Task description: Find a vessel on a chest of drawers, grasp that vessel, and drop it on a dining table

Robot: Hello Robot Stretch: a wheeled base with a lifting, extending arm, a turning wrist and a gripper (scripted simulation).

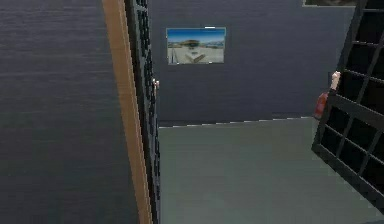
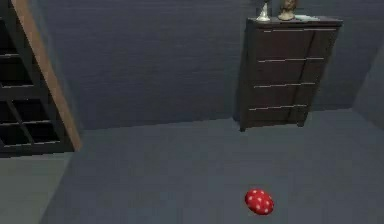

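A: We're looking at a dark brown chest of drawers (image 2: pixel 285 75) against the blue-grey wall, a tall and boxy piece. Four flat drawer fronts are stacked on it, with thin pale lines between them.

B: On its top, at the left end, we see a small pale thing (image 2: pixel 264 12), slim above and wider at the foot. It's too small for us to call it the vessel for sure. Just beside it stands a brownish rounded lump (image 2: pixel 288 9), and next to that something flat and pale (image 2: pixel 308 17).

A: And the pincer?

B: We cannot tell how it stands, so we place things by the views.

A: Low on the smooth floor, well apart from the chest, lies a red ball (image 2: pixel 259 202) speckled with pale dots.

B: At the arm side view's left we have a dark paned door in a warm wooden frame.

A: Ahead of us, a similar wood-edged panel (image 1: pixel 125 110) runs down the forward view's left. On the matte wall hangs a framed picture (image 1: pixel 196 45) showing blue sky. At the right stands a black paned door (image 1: pixel 355 110) with a small red and pink thing (image 1: pixel 325 98) at its edge.
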